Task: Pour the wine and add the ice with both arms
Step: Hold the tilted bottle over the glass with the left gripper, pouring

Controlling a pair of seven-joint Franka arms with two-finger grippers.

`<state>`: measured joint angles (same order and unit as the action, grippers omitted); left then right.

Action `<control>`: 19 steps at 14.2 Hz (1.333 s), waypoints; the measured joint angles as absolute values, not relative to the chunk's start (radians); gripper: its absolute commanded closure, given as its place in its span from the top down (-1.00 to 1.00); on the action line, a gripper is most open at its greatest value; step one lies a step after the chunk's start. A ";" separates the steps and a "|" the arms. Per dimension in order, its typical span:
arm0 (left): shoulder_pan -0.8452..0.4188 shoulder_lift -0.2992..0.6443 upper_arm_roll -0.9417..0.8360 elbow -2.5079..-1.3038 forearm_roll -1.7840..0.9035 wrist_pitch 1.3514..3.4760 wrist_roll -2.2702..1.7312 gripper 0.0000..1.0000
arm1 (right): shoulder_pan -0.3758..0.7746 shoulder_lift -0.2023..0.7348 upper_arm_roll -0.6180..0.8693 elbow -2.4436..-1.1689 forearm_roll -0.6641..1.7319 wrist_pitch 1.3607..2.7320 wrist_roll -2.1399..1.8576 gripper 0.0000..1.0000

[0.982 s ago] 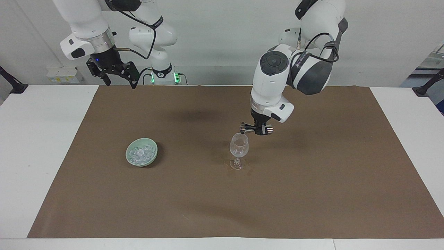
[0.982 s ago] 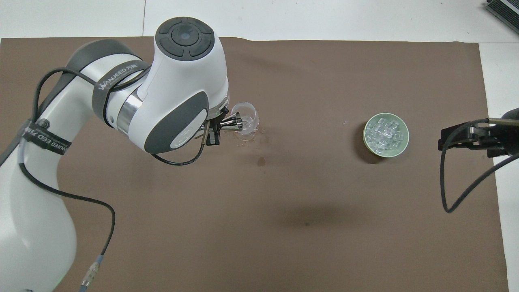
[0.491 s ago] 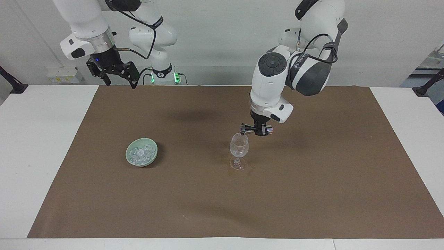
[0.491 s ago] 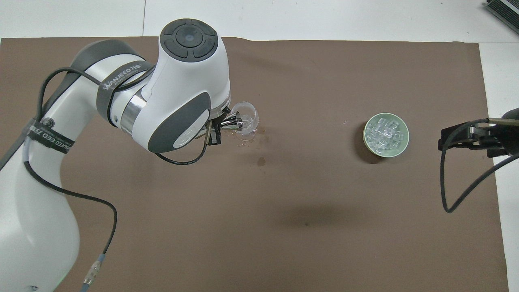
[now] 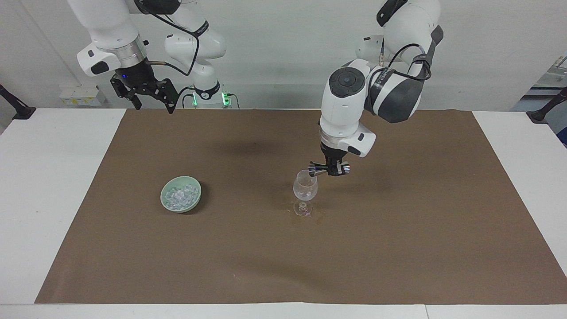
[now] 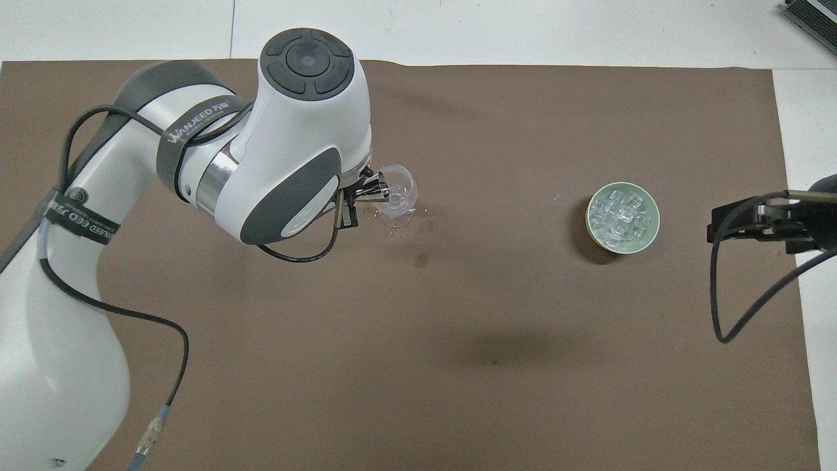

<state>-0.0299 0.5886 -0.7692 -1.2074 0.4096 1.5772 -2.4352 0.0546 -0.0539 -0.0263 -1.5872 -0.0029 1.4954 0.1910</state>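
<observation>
Facing view: left gripper (image 5: pixel 330 169), jaws clamped on a small metal jigger (image 5: pixel 328 168) lying sideways, one mouth at the rim of the stemmed glass (image 5: pixel 304 190); glass upright on the brown mat (image 5: pixel 398 248) of the table (image 5: pixel 53 177). Right gripper (image 5: pixel 153 95), jaws spread wide, holding nothing, waits raised over the mat's edge on the right arm's side. Overhead view: ice (image 6: pixel 621 216) heaped in the pale green bowl (image 6: pixel 623 243), toward the right arm's end, well apart from the glass (image 6: pixel 399 196); possibly wet spots (image 6: pixel 422 261) beside it.
</observation>
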 measured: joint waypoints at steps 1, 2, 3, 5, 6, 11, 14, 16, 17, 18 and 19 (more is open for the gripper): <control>-0.031 0.589 -0.769 -1.207 0.410 1.577 -2.439 -1.00 | 0.055 -0.054 -0.026 -1.587 -0.003 1.495 0.191 1.00; -0.032 0.589 -0.769 -1.207 0.410 1.577 -2.443 -1.00 | 0.055 -0.054 -0.026 -1.587 -0.003 1.495 0.191 1.00; -0.033 0.589 -0.769 -1.207 0.411 1.577 -2.446 -1.00 | 0.055 -0.054 -0.026 -1.587 -0.003 1.495 0.191 1.00; -0.034 0.589 -0.770 -1.207 0.411 1.577 -2.448 -1.00 | 0.055 -0.054 -0.026 -1.587 -0.003 1.495 0.191 1.00; -0.036 0.589 -0.771 -1.207 0.413 1.577 -2.448 -1.00 | 0.055 -0.054 -0.026 -1.587 -0.003 1.495 0.191 1.00; -0.042 0.590 -0.771 -1.207 0.421 1.577 -2.451 -1.00 | 0.055 -0.054 -0.026 -1.587 -0.003 1.495 0.191 1.00; -0.045 0.590 -0.772 -1.207 0.425 1.577 -2.455 -1.00 | 0.055 -0.054 -0.026 -1.587 -0.003 1.495 0.191 1.00; -0.045 0.591 -0.772 -1.207 0.426 1.577 -2.455 -1.00 | 0.055 -0.054 -0.026 -1.587 -0.003 1.495 0.191 1.00; -0.045 0.591 -0.772 -1.207 0.426 1.577 -2.455 -1.00 | 0.055 -0.054 -0.026 -1.587 -0.003 1.495 0.191 1.00; -0.045 0.591 -0.772 -1.207 0.426 1.577 -2.455 -1.00 | 0.055 -0.054 -0.026 -1.587 -0.003 1.495 0.191 1.00; -0.046 0.591 -0.772 -1.207 0.426 1.577 -2.455 -1.00 | 0.055 -0.054 -0.026 -1.587 -0.003 1.495 0.191 1.00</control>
